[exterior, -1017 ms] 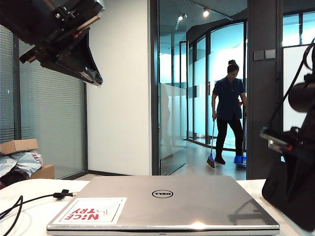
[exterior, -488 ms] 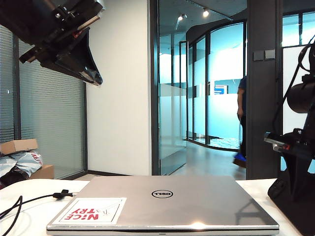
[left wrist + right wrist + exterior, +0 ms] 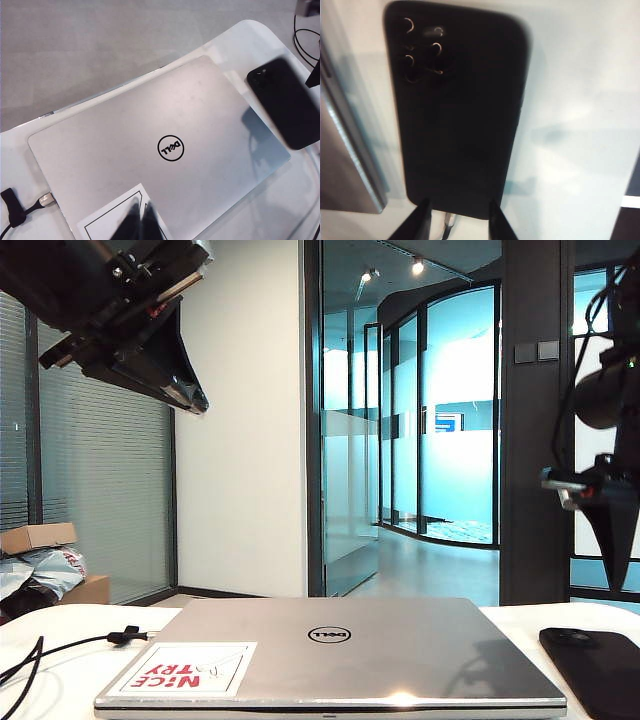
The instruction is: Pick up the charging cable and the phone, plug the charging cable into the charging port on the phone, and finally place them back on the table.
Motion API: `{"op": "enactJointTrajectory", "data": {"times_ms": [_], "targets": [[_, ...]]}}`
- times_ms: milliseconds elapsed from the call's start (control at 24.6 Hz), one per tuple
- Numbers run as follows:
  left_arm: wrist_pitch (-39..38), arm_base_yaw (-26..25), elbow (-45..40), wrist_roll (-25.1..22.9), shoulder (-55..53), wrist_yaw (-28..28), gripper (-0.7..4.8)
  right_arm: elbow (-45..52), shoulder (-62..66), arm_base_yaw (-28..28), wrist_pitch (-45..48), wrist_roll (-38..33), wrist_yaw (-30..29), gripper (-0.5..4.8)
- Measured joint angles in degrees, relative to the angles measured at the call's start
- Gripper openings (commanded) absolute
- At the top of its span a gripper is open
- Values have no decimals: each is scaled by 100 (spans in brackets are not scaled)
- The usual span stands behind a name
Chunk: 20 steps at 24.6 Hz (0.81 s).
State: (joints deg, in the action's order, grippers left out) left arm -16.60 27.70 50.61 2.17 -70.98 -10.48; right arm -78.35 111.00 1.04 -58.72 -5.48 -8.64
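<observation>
The black phone lies flat, camera bump up, on the white table, right of the laptop. My right gripper hangs above it, pointing down. In the right wrist view the phone is just past that gripper, which is open and holds nothing. A small silvery plug shows at the phone's near end; I cannot tell whether it sits in the port. The charging cable with its black tie lies on the left. Its silvery plug tip rests beside the laptop. My left gripper is raised high, shut and empty.
A closed silver Dell laptop with a white sticker fills the table's middle. Cardboard boxes and bags sit behind the table at the left. More dark cords loop past the table's far corner.
My right gripper has risen from the table's right side, and the phone now shows lying there. A person in the corridor has walked out of sight. The left arm has stayed still.
</observation>
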Motion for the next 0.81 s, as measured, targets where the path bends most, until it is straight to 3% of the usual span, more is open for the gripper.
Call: {"op": "enactJointTrajectory", "data": {"times_ms": [285, 610, 813], "targets": [[-44, 0, 0, 0, 0, 0, -6, -267, -308, 0, -367, 68, 9, 141], [-249, 0, 0, 0, 42, 0, -6, -262, -1217, 92, -428, 87, 15, -3], [-256, -2, 0, 0, 138, 0, -6, 240, -1976, 170, -7, 107, 4, -1]]}}
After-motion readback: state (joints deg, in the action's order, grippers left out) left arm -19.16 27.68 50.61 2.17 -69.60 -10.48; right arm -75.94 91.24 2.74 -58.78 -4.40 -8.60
